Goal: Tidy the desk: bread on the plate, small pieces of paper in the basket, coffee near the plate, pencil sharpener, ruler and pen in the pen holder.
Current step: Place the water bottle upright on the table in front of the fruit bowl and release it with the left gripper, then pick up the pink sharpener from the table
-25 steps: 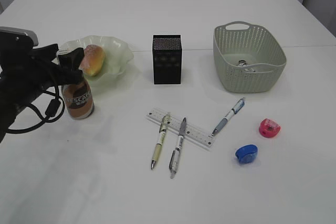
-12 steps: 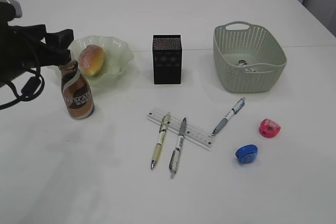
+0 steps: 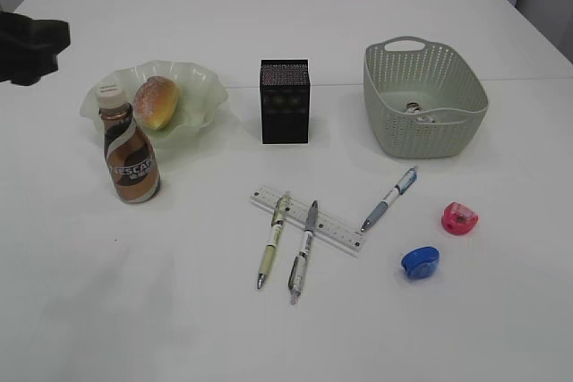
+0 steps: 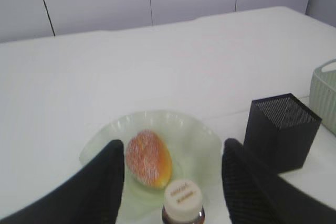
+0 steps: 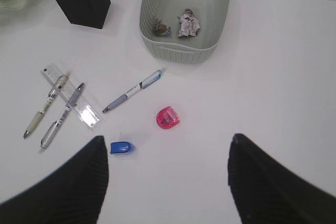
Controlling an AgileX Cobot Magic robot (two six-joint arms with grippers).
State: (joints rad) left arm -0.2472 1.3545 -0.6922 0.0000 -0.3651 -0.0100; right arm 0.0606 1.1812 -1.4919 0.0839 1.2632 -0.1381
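The coffee bottle [image 3: 132, 154] was seen beside the plate [image 3: 201, 87]; both grippers [image 4: 170, 177] [image 5: 168, 169] were spread, empty. The ruler [image 5: 71, 100], pinned under pens, should be approached last.

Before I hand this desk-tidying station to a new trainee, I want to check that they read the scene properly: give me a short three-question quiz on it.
1. True or false: the bread lies on the plate.
2. How many pens lie across the ruler? A) one B) two C) three
3. What is inside the basket?

Key
1. True.
2. B: two cross it; the third pen lies apart, nearer the basket.
3. Two crumpled paper pieces, seen in the right wrist view. The pink sharpener and blue sharpener are on the table.
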